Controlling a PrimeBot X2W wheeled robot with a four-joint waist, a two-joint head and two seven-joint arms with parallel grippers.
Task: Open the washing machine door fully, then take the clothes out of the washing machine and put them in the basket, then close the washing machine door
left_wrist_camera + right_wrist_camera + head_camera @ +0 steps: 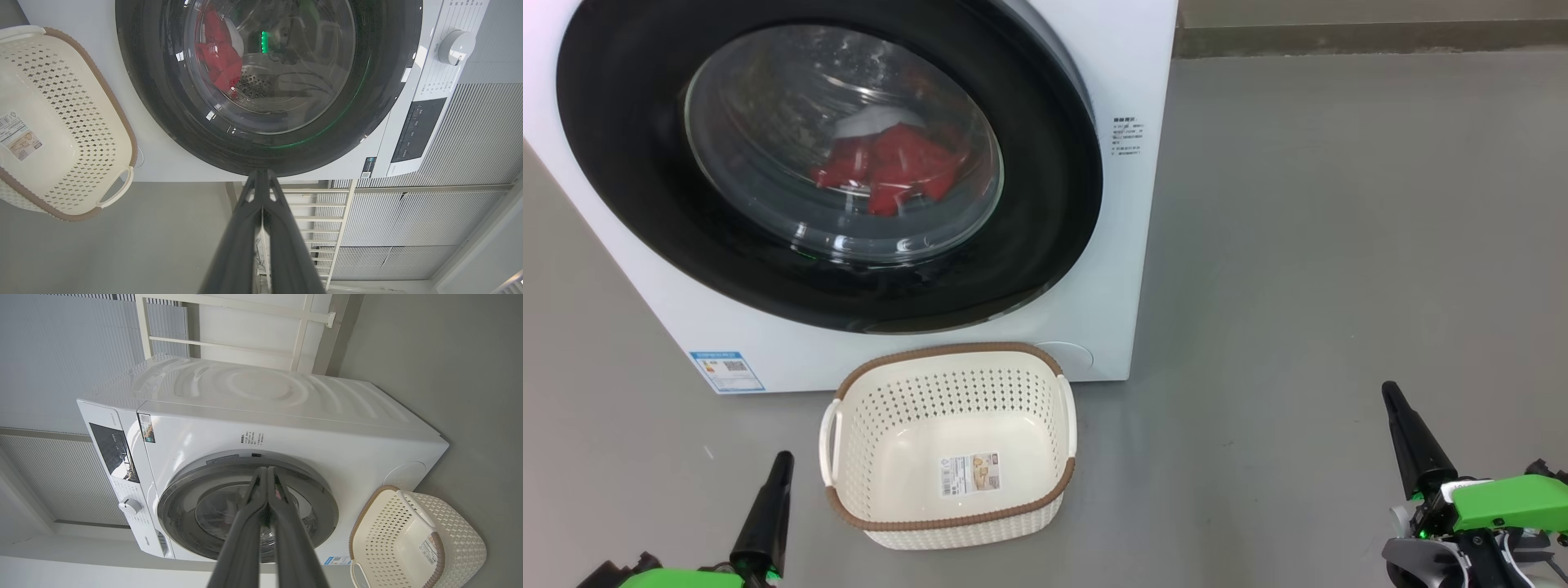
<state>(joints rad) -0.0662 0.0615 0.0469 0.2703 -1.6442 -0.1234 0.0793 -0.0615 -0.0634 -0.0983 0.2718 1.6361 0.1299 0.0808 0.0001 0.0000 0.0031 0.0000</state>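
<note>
Jaws closed; clothes [890, 167] inside washing machine [1147, 212]; basket [947, 353] seemingly holds only label [970, 474].

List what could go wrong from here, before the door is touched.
1. The basket sits right below the washing machine door; a reaching arm or the swinging door might knock it aside.
2. The door is slightly ajar and its rim glossy, so a pull could slip.
3. The clothes may spill past the small basket.
</note>
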